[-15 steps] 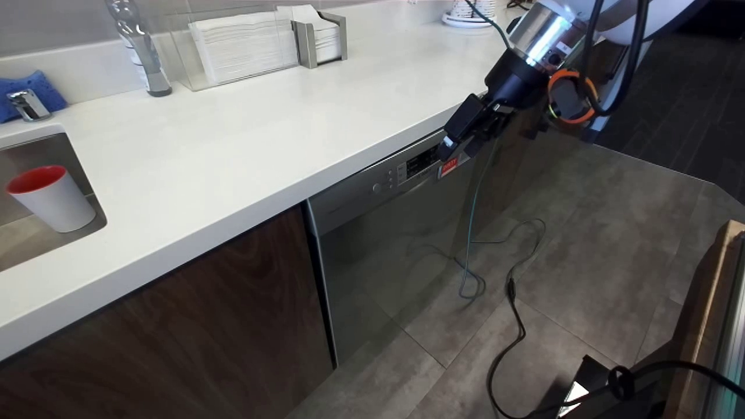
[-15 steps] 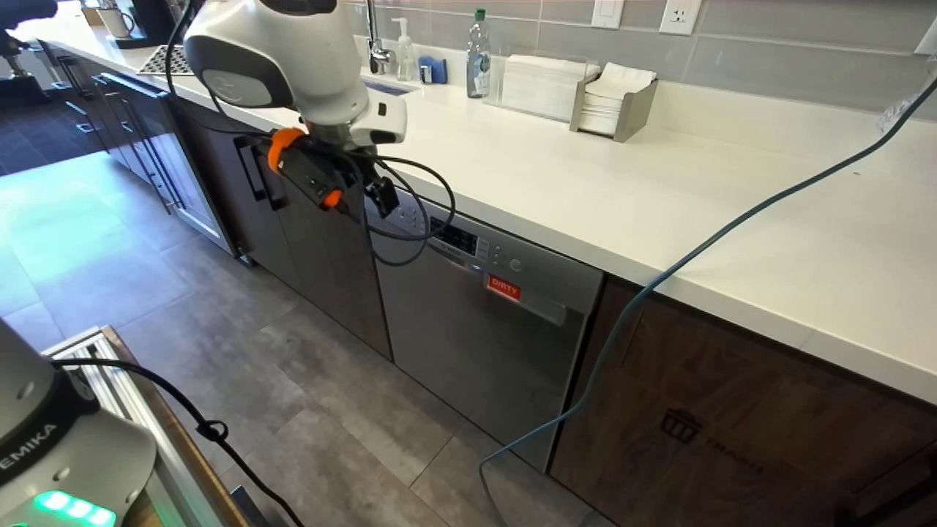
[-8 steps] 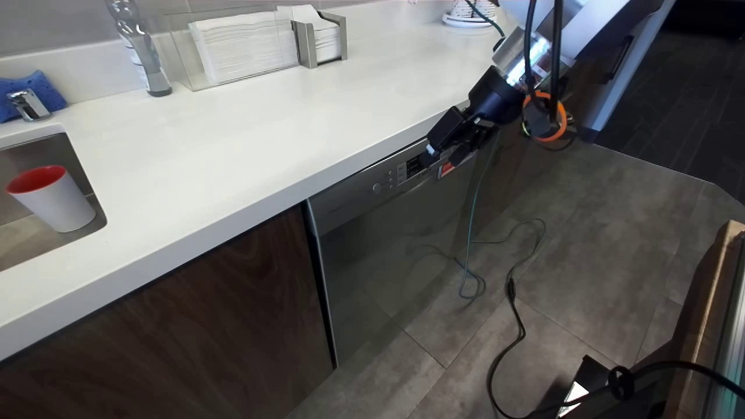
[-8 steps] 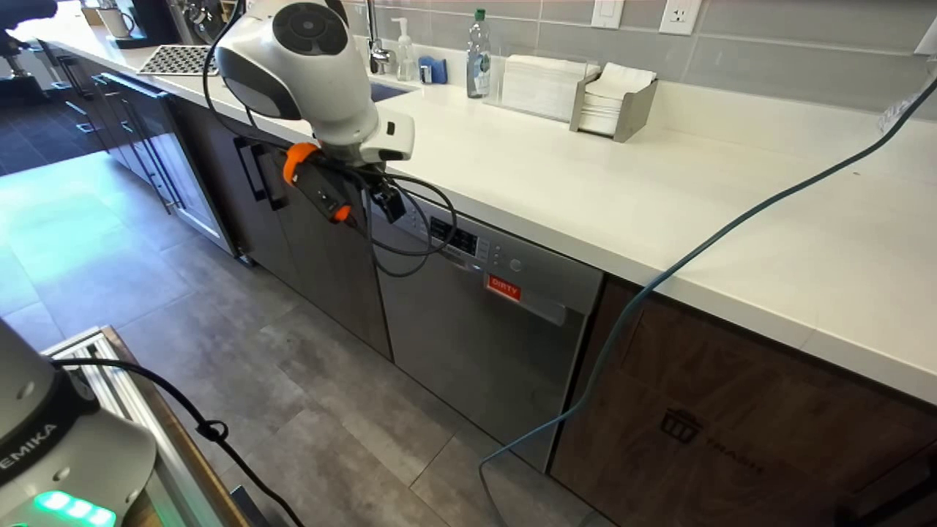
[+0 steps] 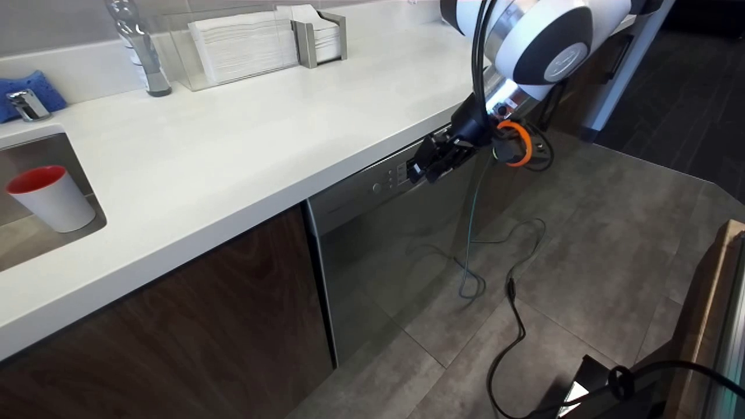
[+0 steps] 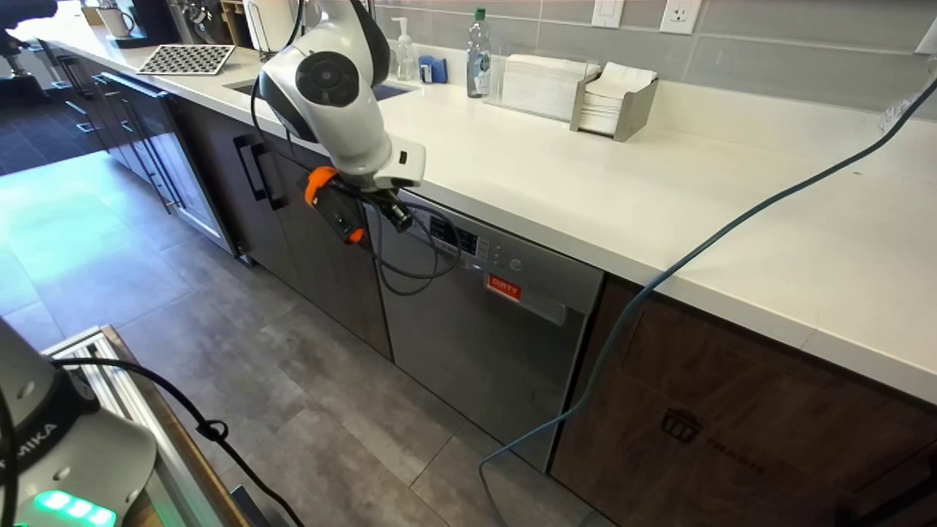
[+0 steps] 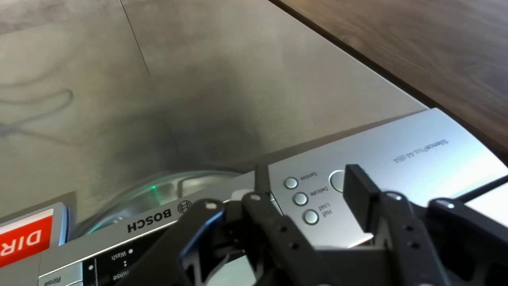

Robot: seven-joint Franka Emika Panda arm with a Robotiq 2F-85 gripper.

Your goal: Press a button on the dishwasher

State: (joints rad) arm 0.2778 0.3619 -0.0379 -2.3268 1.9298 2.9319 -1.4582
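The pincer (image 7: 305, 186) has its fingers (image 7: 359, 196) standing apart, and right in front of it is the steel dishwasher (image 6: 476, 337); whether they touch, I can't tell. Between the fingers I can read Sanitize, Delicate and Half Load beside three small buttons (image 7: 300, 198). Off one side of the pincer come BOSCH lettering (image 7: 149, 220), Wash and Rinse on a dark panel (image 7: 109, 260), and a red label (image 6: 504, 287), DIRTY; off the other, SilencePlus 44 dBA lettering (image 7: 420, 151).
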